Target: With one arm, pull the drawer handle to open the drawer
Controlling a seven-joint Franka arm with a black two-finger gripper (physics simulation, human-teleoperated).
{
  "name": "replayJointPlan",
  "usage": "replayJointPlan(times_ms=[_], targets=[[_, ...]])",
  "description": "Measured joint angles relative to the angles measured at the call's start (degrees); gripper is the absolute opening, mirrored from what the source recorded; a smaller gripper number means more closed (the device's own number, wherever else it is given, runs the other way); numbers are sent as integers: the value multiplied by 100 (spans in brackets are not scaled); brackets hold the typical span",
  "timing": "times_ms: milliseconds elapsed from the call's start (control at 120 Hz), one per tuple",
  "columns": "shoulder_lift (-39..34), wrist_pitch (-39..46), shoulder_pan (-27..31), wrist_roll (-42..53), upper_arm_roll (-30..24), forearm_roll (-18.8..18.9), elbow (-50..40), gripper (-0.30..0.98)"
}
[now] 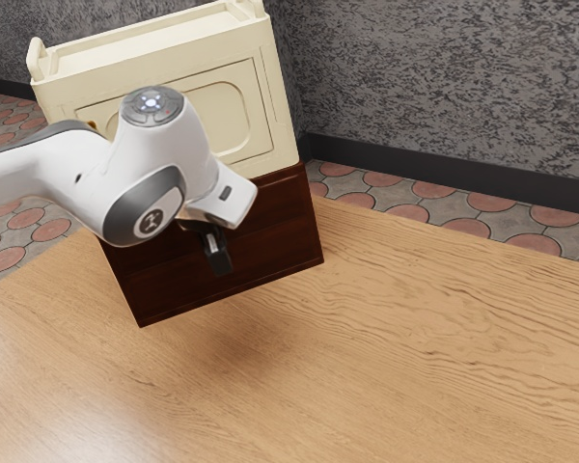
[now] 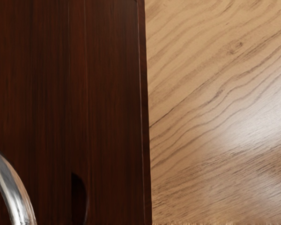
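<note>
Table: pale wood [image 1: 434,338], grain showing, a shadow beneath the hand.
Gripper [image 1: 215,257]: before the dark wooden drawer front [image 1: 280,231]; I cannot tell whether the jaws are open or closed, or touching anything.
Handle [image 2: 12,185]: curved, shiny metal, on that front.
Cream panelling [image 1: 282,125]: directly above.
Floor [image 1: 344,183]: round reddish tiles in grey.
Wall [image 1: 444,87]: mottled grey, dark skirting [image 1: 444,175].

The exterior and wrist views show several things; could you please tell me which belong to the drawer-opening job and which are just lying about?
Part of the job:
gripper
curved metal handle
dark wooden cabinet

Just there:
cream unit above the cabinet
wooden table
tiled floor
mottled wall
</note>
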Motion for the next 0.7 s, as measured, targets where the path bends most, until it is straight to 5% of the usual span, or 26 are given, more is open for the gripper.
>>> replayJointPlan(times_ms=[700], targets=[[-723, -3, -30, -321, -421, -10, -795, 67]])
